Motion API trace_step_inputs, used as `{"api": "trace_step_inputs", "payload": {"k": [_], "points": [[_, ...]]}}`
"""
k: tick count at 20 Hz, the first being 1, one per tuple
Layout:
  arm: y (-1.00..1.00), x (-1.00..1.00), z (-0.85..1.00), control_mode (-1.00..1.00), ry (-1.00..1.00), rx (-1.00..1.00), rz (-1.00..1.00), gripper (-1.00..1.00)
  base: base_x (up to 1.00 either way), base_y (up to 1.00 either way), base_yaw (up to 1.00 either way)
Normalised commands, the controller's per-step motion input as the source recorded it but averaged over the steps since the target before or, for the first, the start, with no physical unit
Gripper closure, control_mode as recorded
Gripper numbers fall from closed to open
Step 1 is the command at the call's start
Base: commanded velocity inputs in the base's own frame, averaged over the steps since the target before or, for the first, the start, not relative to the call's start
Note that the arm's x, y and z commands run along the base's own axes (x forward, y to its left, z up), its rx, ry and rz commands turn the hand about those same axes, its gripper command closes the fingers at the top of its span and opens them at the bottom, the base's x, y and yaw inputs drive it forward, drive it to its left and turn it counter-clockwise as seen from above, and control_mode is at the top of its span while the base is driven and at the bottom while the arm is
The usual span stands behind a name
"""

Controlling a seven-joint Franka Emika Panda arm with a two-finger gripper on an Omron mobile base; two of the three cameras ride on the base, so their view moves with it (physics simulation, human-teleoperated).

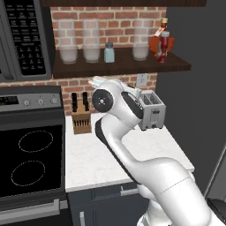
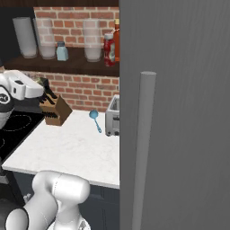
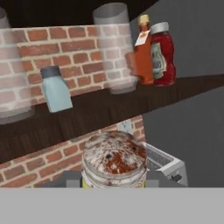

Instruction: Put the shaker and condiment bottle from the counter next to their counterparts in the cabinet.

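My gripper (image 3: 114,181) is shut on the yellow-green shaker, whose speckled grey cap (image 3: 114,158) sits at the bottom centre of the hand view. The hand (image 1: 98,82) hangs below the dark wooden shelf (image 1: 132,65), above the knife block, and appears at the left edge (image 2: 40,84) of the right base view. On the shelf, the pale blue shaker (image 3: 55,89) stands left of a glass jar. At the shelf's right end the red condiment bottle (image 3: 162,54) stands upright, touching the orange-red flask (image 3: 142,57).
Several glass jars (image 1: 91,42) line the shelf. A microwave (image 1: 24,39) hangs at left over the stove (image 1: 31,154). On the white counter stand a knife block (image 1: 81,119), a toaster (image 1: 152,110) and a blue spoon (image 2: 95,119). A grey panel (image 2: 175,112) blocks the right.
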Motion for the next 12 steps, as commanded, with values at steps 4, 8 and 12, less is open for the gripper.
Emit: {"api": "trace_step_inputs", "payload": {"k": [4,8,12], "points": [[0.0,-0.25,0.54,-1.0,-0.03,0.0,0.0,1.0,0.0,0.0,0.0],[0.0,-0.19,0.64,-1.0,0.0,0.0,0.02,1.0,0.0,0.0,0.0],[0.0,-0.24,0.63,-1.0,0.0,0.0,0.03,1.0,0.0,0.0,0.0]]}}
